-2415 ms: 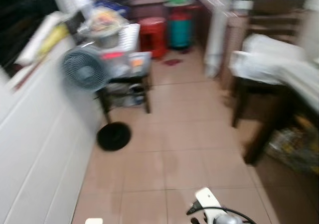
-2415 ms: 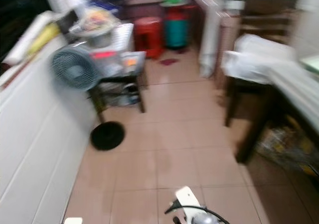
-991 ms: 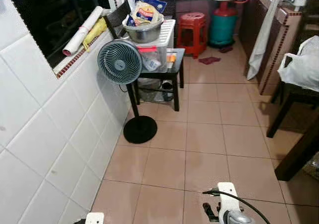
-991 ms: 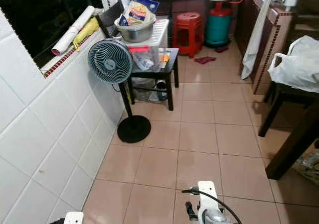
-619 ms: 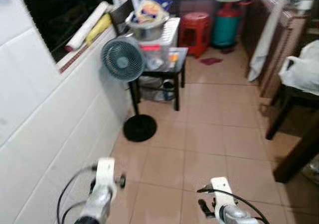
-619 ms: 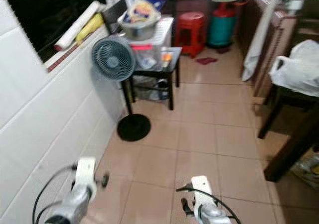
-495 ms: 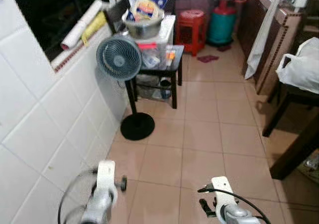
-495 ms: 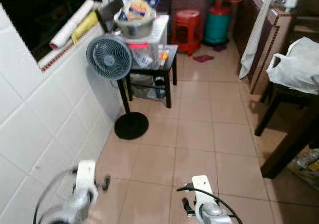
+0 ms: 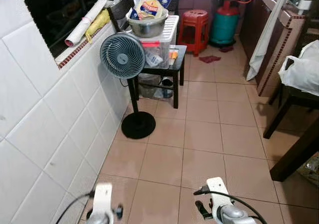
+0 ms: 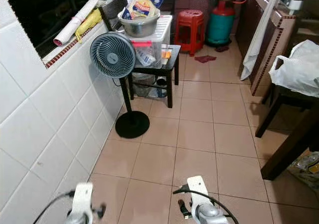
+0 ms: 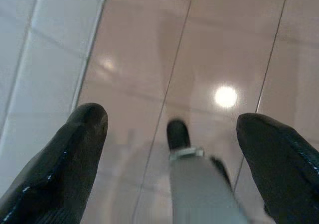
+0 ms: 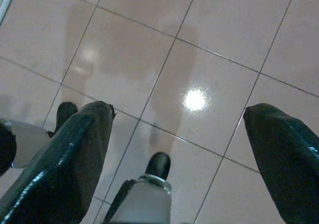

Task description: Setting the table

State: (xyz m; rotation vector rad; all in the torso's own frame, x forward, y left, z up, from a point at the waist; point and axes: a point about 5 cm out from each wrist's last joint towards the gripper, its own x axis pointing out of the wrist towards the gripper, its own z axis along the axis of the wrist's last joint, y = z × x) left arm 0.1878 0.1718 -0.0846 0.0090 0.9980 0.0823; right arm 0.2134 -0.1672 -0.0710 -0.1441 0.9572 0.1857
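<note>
The left arm had risen higher than half a second before. Pinkish-tan tiled floor ran past a white tiled wall. A grey round pedestal fan stood beside the wall; just behind the fan, a black side table carried a steel bowl. Left gripper and right gripper hung spread wide over the floor, nearer than the fan, empty. No tableware could be identified.
</note>
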